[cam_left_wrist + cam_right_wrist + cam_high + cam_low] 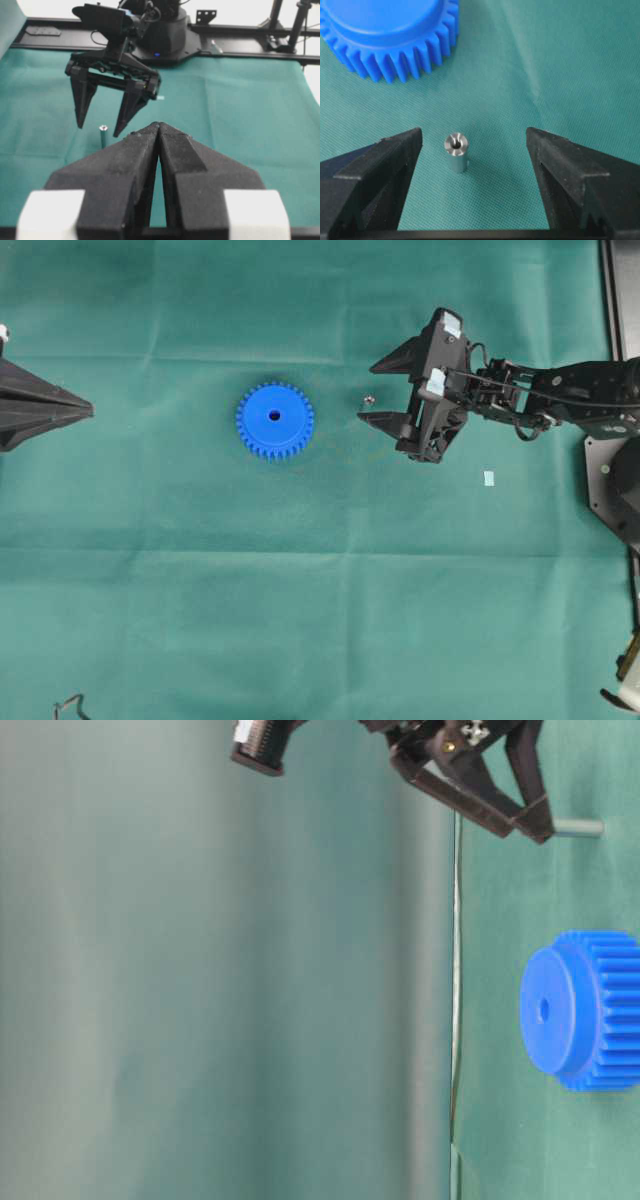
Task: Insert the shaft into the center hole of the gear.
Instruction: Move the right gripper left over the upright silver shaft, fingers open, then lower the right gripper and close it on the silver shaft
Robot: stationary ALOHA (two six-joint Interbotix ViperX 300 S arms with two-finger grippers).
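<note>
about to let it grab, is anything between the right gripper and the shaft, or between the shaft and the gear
Nothing visible. The shaft stands upright on bare cloth between the open right gripper fingers, touching neither. Only green cloth lies between it and the gear.

My overhead view looks straight down on the worktop (300, 620). The table-level view sits low and turned sideways. Each wrist camera looks out along its own claw; the right one, very close, shares the gear (390, 35) with both exterior views.
</note>
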